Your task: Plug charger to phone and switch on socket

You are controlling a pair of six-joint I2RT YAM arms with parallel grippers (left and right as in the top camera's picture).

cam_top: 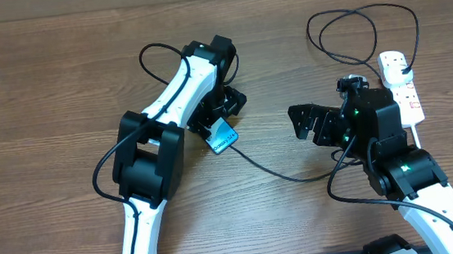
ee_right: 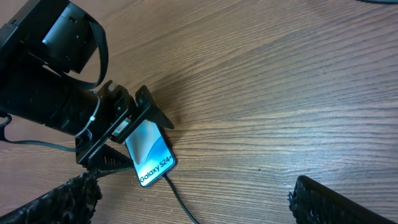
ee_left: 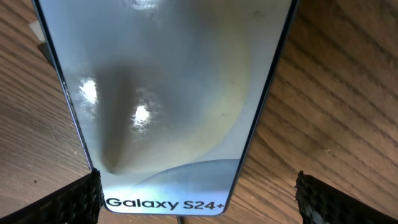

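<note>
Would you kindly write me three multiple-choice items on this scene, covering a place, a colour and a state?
1. The socket lies: A under the left arm; B at the table's right; C at its left edge.
2. The cable reaching the phone is: A white; B red; C black.
3. The left pincer is: A open astride the phone; B shut on the cable; C shut on the phone.
B, beside the right arm; C, a dark line overhead; A, fingertips on either side of the phone.
</note>
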